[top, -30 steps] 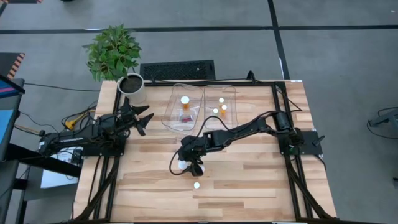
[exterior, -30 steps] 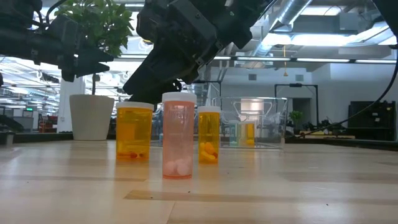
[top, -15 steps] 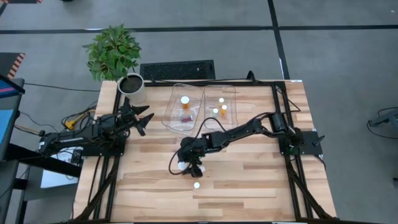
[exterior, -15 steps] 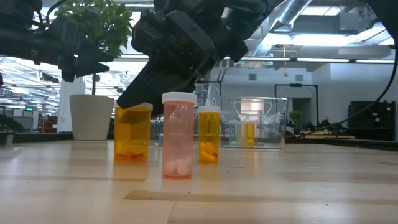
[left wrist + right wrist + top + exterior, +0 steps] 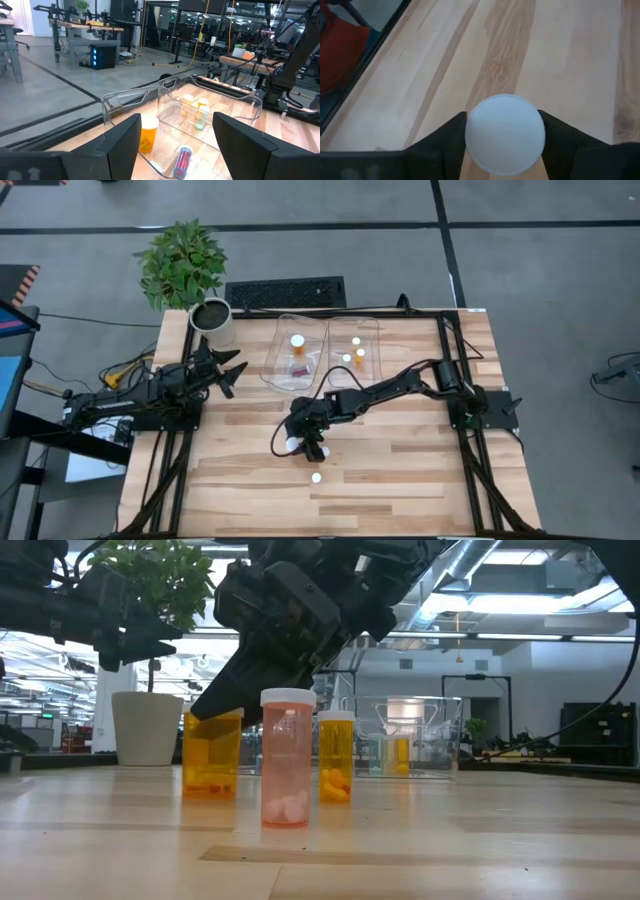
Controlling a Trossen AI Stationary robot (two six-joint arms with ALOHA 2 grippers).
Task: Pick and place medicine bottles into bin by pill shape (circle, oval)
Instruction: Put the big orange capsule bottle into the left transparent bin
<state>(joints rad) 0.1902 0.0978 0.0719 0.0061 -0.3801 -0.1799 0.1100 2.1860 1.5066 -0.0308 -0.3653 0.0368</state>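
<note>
My right hand [image 5: 303, 444] is down near the middle of the bench [image 5: 400, 470], set over a wide orange bottle [image 5: 211, 753]. In the right wrist view its white cap [image 5: 505, 132] sits between my two fingers [image 5: 445, 145], both touching the cap's sides; fingers closed in around the cap, bottle standing on the bench in the low view. Can't tell if the grip is firm.

Low view: three bottles stand upright in a row. The wide orange one is under my right hand, a pinkish bottle [image 5: 287, 758] with white pills is nearest the camera, and a narrow orange bottle [image 5: 336, 757] with oval yellow pills stands just beside it. From above, one white cap [image 5: 316, 477] stands alone near the front of the bench, apart from my right hand.

Two clear bins [image 5: 283, 370] sit side by side at the back of the bench. The left bin holds an upright orange bottle [image 5: 148, 132] and a red bottle lying down [image 5: 183, 159]. The right bin [image 5: 372, 340] holds about three small bottles [image 5: 359, 357].

My left hand [image 5: 228, 368] hangs at the bench's left edge, fingers spread wide, holding nothing. A white plant pot [image 5: 213, 321] stands at the back left corner.
</note>
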